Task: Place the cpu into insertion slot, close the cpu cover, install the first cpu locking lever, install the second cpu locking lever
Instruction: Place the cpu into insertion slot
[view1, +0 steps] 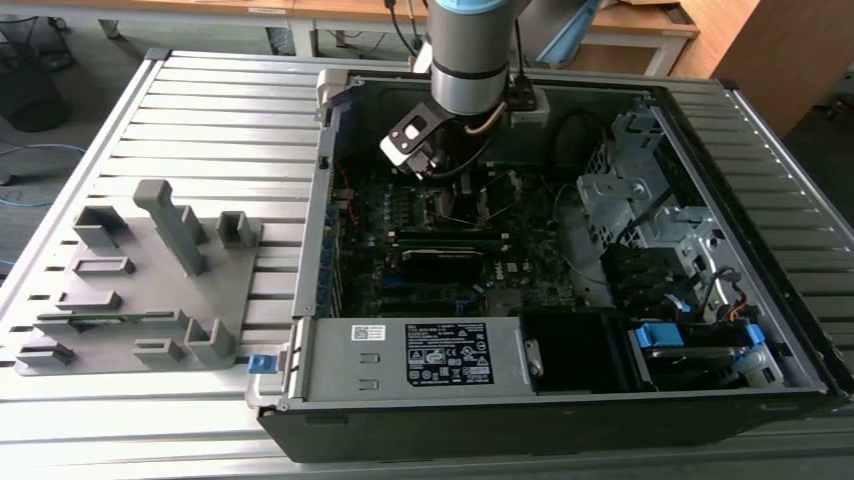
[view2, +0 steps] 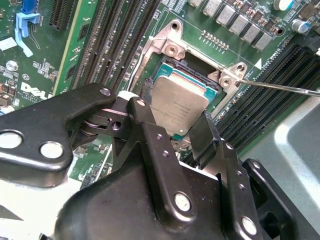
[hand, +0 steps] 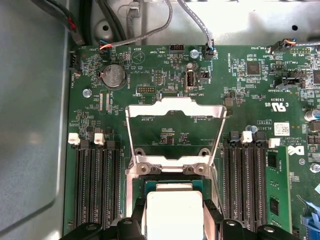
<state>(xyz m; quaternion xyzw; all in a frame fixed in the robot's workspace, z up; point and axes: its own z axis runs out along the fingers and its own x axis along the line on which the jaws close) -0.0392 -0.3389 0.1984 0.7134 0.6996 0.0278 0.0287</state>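
Note:
The cpu (view2: 179, 102), a flat grey-silver square, sits between my two black fingers (view2: 144, 120) just over the insertion slot (view2: 192, 70). My gripper (view2: 172, 116) is shut on it, one finger against each side. In the first wrist view the cpu (hand: 173, 212) looks bright white above the insertion slot (hand: 150, 186), with the gripper (hand: 173, 220) around it. Behind the slot the cpu cover (hand: 175, 107) stands swung open on its hinge. A thin locking lever (view2: 280, 86) sticks out sideways, unlatched. In the exterior view my gripper (view1: 420, 150) reaches down into the open computer case.
Long black memory slots (hand: 95, 185) flank the socket on both sides. Cables (hand: 150, 30) run along the board's far edge. The case walls (view1: 314, 240) and drive cages (view1: 641, 210) enclose the board. A grey fixture tray (view1: 140, 290) lies on the exterior view's left.

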